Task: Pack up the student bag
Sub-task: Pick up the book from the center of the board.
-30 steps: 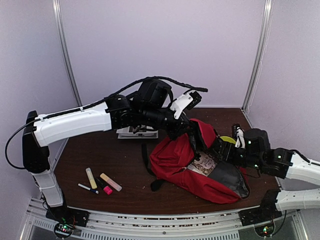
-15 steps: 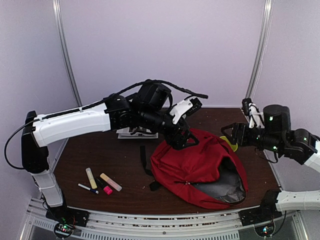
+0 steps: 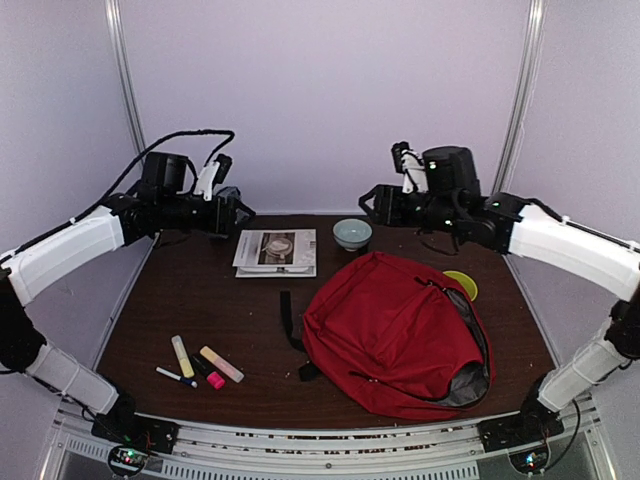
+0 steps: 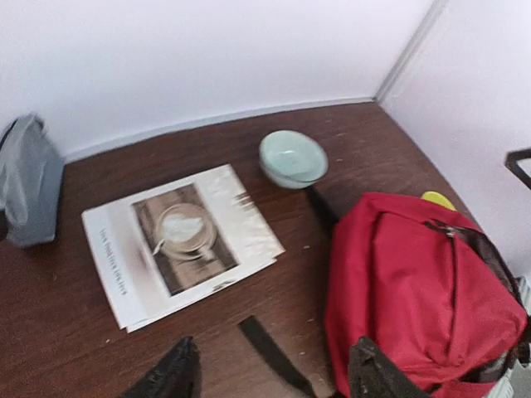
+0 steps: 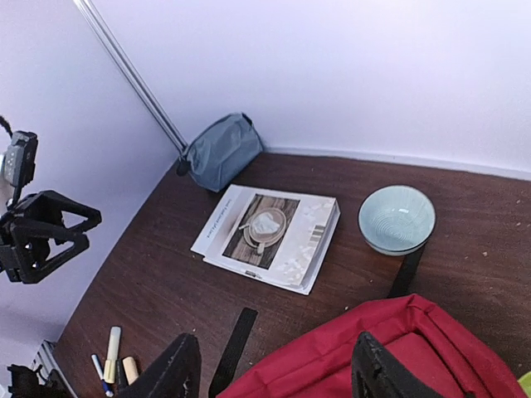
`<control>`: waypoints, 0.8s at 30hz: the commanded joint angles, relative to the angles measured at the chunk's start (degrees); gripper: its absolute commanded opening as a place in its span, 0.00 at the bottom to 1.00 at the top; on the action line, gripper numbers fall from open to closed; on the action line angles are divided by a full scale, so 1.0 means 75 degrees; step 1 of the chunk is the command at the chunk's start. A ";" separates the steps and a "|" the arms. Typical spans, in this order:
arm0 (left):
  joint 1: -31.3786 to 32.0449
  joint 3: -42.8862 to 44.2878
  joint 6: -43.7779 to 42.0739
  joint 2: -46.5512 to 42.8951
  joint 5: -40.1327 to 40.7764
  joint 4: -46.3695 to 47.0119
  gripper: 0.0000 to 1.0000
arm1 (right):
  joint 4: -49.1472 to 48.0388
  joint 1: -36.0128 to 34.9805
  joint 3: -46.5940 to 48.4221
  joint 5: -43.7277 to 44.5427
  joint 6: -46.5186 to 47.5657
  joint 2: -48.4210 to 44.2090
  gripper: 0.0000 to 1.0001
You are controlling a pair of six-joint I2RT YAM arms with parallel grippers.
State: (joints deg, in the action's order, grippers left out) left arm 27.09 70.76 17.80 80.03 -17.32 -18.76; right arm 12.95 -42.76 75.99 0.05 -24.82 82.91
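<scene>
Up at the far side, my left gripper (image 3: 238, 212) and right gripper (image 3: 370, 204) gape empty, clear of the student bag (image 3: 395, 330).

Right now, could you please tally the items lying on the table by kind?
Red fabric backpack: 1
Printed booklet with cup photo: 1
Pale green round bowl: 1
Grey fabric pouch: 1
Yellow-green object, half hidden behind backpack: 1
Coloured pens and highlighters: at least 4
Total: at least 9

Right wrist view | right jaws standing apart above the student bag (image 5: 315, 352), holding nothing | booklet (image 5: 270, 236) lying flat on the worktop (image 5: 166, 265) | pale bowl (image 5: 397, 218) sitting just right of it | grey pouch (image 5: 220, 152) lying by the back wall | pens (image 5: 112, 358) lying lower left
</scene>
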 commanded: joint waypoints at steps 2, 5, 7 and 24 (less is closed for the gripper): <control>-0.1210 -0.0835 0.1446 0.1066 0.0023 0.1122 0.74 | -0.0643 0.0035 0.1262 -0.0628 -0.0595 0.2091 0.61; -0.1535 -0.0518 0.1438 0.1968 -0.0038 0.1174 0.80 | -0.0514 0.0055 0.2212 -0.1006 -0.0942 0.3573 0.60; -0.1718 -0.0176 0.1415 0.2635 -0.0213 0.1088 0.82 | -0.0259 0.0072 0.2932 -0.1258 -0.1141 0.4508 0.58; -0.2151 0.1063 0.1943 0.5254 -0.1789 0.1963 0.71 | 0.0550 0.0269 0.6029 -0.1553 -0.2233 0.7988 0.59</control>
State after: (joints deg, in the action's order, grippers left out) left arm 10.98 76.79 30.87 117.71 -26.28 -9.19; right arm 17.34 -41.21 116.81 -9.47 -38.98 140.75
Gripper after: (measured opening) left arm 0.739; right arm 0.594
